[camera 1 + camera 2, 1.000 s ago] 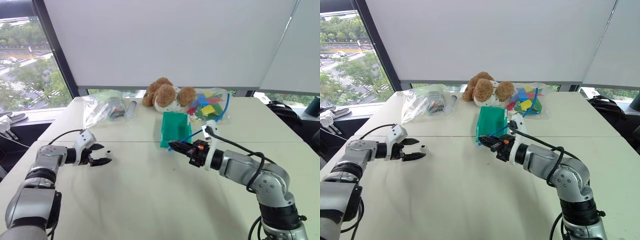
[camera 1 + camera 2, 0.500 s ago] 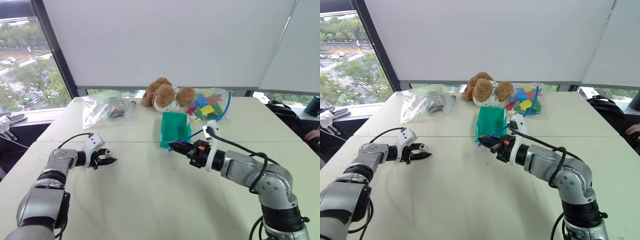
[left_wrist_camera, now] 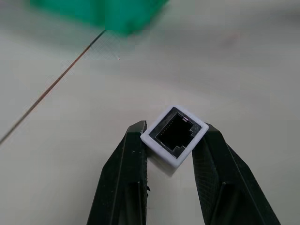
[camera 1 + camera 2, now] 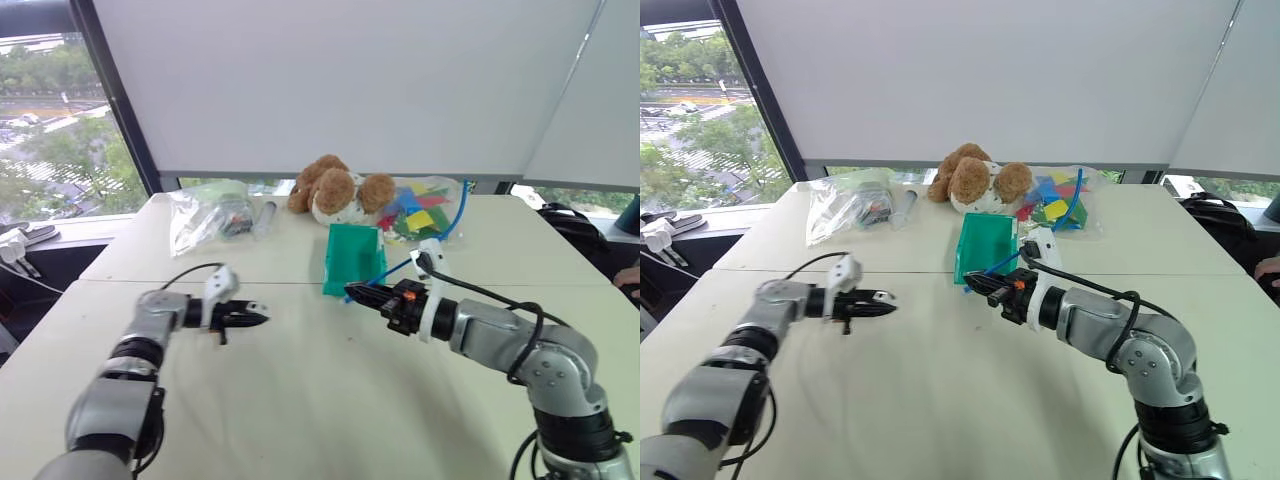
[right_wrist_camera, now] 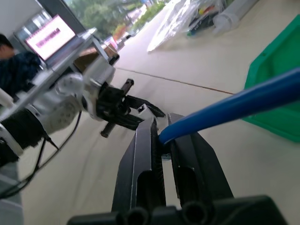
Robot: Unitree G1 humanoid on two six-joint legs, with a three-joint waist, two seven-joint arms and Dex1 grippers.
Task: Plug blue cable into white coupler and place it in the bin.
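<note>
My left gripper (image 4: 254, 318) is shut on the white coupler (image 3: 174, 137), a small white block with a dark socket facing outward, held just above the table. My right gripper (image 4: 352, 292) is shut on the end of the blue cable (image 4: 400, 270), which arcs back over the table toward the bags. The plug itself is hidden between the fingers (image 5: 140, 154). The two grippers point at each other across a hand-wide gap. The teal bin (image 4: 350, 256) stands just behind the right gripper, lying flat with its open side up.
A brown and white plush toy (image 4: 336, 190) sits at the table's far edge. Beside it lie a clear bag (image 4: 205, 216), a grey tube (image 4: 263, 216) and a bag of coloured pieces (image 4: 422, 210). A person (image 5: 18, 61) sits at a laptop off the table's left side.
My left gripper has gone from open to shut on the white coupler and has swung right toward the right gripper. The right gripper has held its place with the cable.
</note>
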